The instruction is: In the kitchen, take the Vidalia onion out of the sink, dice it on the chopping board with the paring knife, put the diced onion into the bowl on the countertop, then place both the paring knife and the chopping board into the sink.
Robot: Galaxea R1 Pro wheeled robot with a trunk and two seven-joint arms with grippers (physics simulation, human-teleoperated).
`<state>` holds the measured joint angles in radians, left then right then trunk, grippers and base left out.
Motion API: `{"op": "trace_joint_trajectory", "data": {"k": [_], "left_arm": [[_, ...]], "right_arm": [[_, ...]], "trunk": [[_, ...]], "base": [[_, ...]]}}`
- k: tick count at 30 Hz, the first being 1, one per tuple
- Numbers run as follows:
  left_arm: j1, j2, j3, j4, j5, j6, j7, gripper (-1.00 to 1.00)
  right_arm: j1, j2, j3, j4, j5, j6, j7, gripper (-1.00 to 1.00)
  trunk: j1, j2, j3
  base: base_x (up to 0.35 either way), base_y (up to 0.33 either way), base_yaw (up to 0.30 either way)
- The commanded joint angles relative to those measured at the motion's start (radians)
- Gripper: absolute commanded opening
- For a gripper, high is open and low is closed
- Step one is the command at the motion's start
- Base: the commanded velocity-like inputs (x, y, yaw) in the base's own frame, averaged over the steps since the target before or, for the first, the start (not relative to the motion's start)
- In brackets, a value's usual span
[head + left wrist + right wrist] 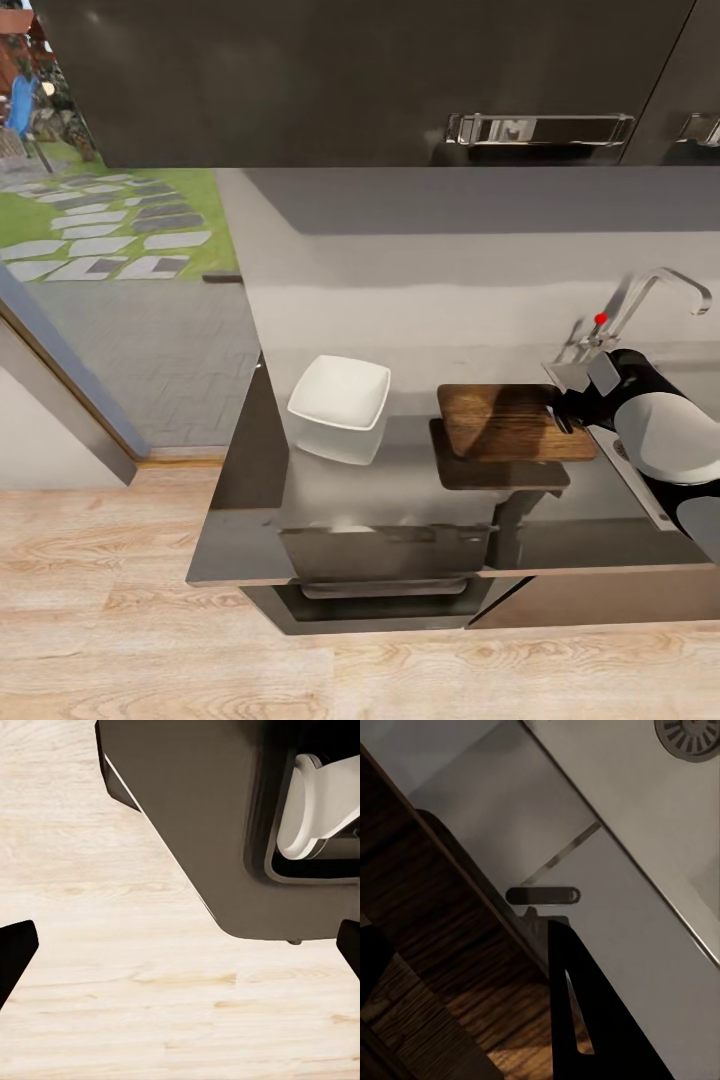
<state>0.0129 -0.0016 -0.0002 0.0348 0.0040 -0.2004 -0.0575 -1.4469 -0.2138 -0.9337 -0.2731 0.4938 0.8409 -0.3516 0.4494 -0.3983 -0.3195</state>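
We judge the last step to be in hand: the rectangular dark brown wooden chopping board (515,421) sits right of centre in the head view, raised above its own shadow on the long glossy grey countertop (400,480). The right gripper (566,412) is at the board's right edge; in the right wrist view one black finger (585,1020) crosses the board (442,967), so we read the jaws as clamped on it.

The next move calls for carrying the board rightward over the counter's lip into the grey steel sink (660,817), whose round drain (690,735) shows at upper right. The chrome tap (650,300) with its red knob stands close above. The glossy white square bowl (340,395) lies well apart at centre-left. The left gripper's (180,952) jaws stand apart above the pale wooden floor (112,1005).
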Motion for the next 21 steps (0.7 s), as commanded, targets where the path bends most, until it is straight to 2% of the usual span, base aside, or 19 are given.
{"op": "trace_joint_trajectory", "data": {"k": [1,6,11,21], "left_arm": [[-0.001,0.000,0.001,0.002,0.001,-0.006,-0.002,1.00],[-0.001,0.000,0.001,0.002,0.001,-0.005,-0.002,1.00],[-0.001,0.000,0.000,0.002,0.001,-0.005,-0.002,1.00],[-0.001,0.000,0.001,0.002,0.001,-0.006,-0.002,1.00]], "right_arm": [[-0.001,0.000,-0.004,0.000,-0.006,0.001,-0.008,-1.00],[-0.001,-0.001,-0.004,0.000,-0.005,0.001,-0.016,-1.00],[-0.001,0.000,-0.004,0.000,-0.004,0.001,-0.068,-1.00],[-0.001,0.002,-0.002,0.000,-0.006,0.001,-0.075,-1.00]], "trunk": [[0.001,-0.002,-0.001],[0.001,-0.002,-0.002],[0.001,-0.002,-0.008],[0.001,-0.002,-0.022]], "base": [[0.000,0.000,0.000],[0.000,0.000,0.000],[0.000,0.000,0.000],[0.000,0.000,0.000]]}}
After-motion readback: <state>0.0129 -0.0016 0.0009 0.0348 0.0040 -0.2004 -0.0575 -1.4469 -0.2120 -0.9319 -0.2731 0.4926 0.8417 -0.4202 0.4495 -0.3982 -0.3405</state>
